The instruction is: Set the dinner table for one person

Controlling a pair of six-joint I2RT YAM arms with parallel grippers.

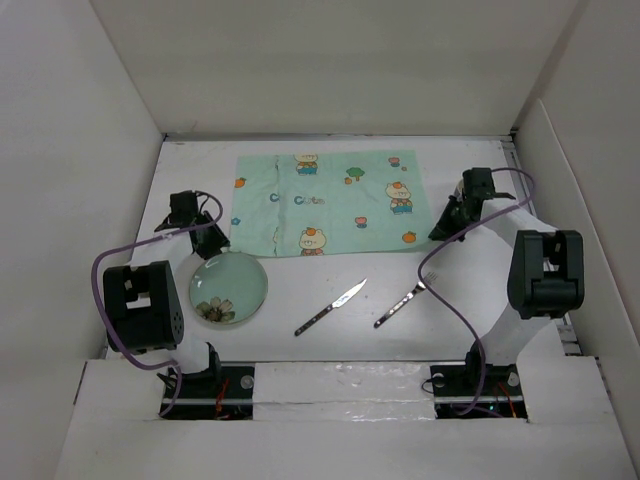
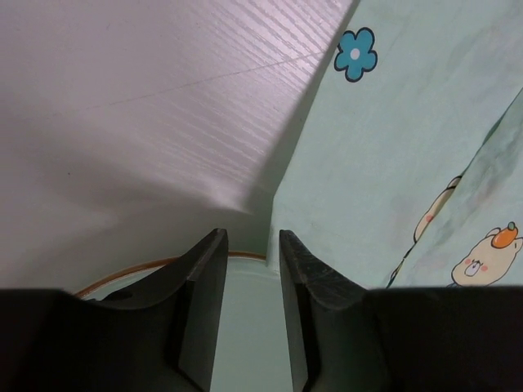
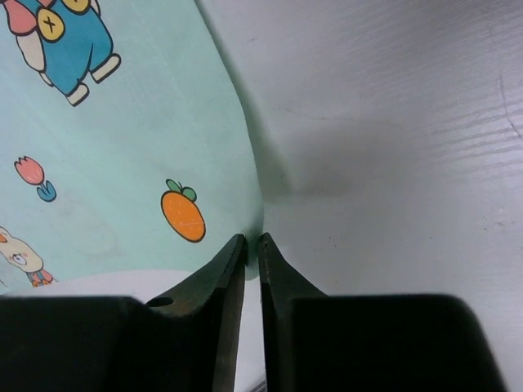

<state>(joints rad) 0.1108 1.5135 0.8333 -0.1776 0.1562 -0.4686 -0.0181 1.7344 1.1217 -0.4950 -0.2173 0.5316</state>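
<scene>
The plate lies closest to the arm bases, on the table, just on the near side of the left jaws. In the left wrist view its rim curves right beneath them. The left jaws stand apart with nothing clamped (plate and the mat's corner show through the gap).

The knife and fork lie side by side on the table, between the two pairs of jaws and nearer than both. The knife is toward the left jaws and the fork toward the right jaws. Both are slanted, with blade and tines pointing far-right. They touch neither each other nor the mat.

The right jaws are low and only a thin slit apart, with the mat's right edge running up to their tips. Whether they touch the cloth cannot be told.

The mat lies flat between the two pairs of jaws and reaches beyond them. The left jaws are at its near left corner and the right jaws at its near right corner. A crease runs across it nearer the left jaws.

The table carries everything and spreads out on every side of both jaws, on to the far wall.
</scene>
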